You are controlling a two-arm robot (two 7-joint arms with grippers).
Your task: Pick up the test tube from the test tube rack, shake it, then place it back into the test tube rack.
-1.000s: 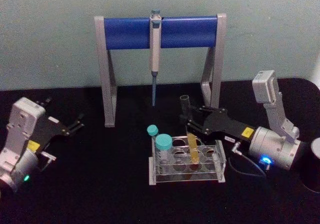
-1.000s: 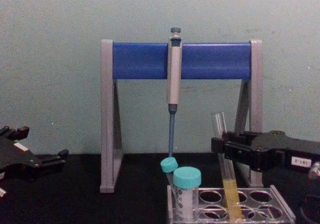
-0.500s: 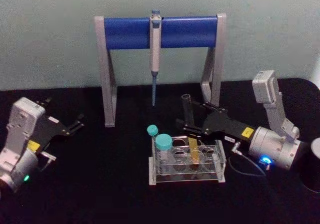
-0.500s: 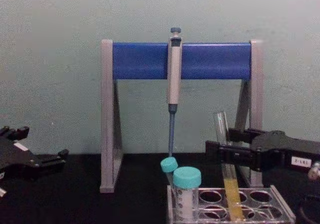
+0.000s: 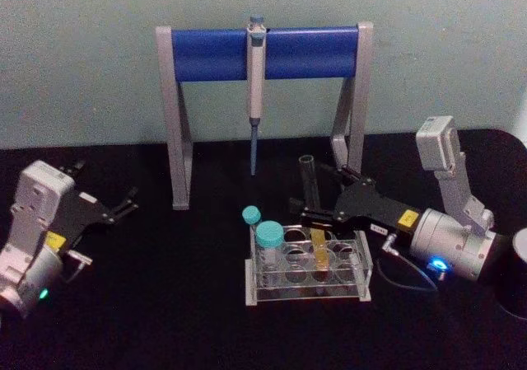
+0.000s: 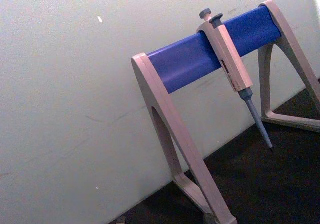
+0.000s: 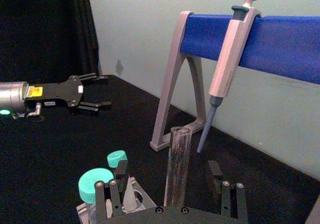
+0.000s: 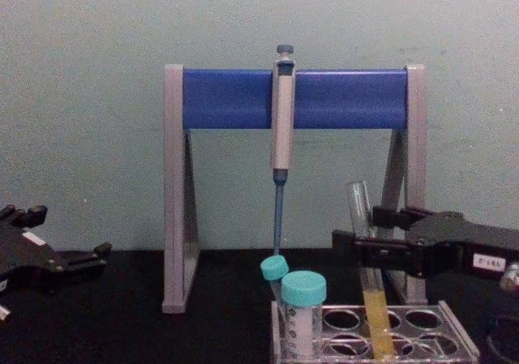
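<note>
The left gripper [image 5: 123,203] is held above the black table [image 5: 165,304] at the far left, fingers spread and empty. Behind the middle, a pipette [image 8: 281,113] hangs from the blue-barred stand [image 8: 227,98]. Right of centre, the rack [image 5: 362,273] holds two teal-capped tubes [image 5: 268,246] and the test tube [image 8: 366,283], upright in a hole with yellow liquid low down. The right gripper [image 5: 317,193] reaches in from the right, its fingers [image 8: 357,245] released either side of the tube's upper part.
</note>
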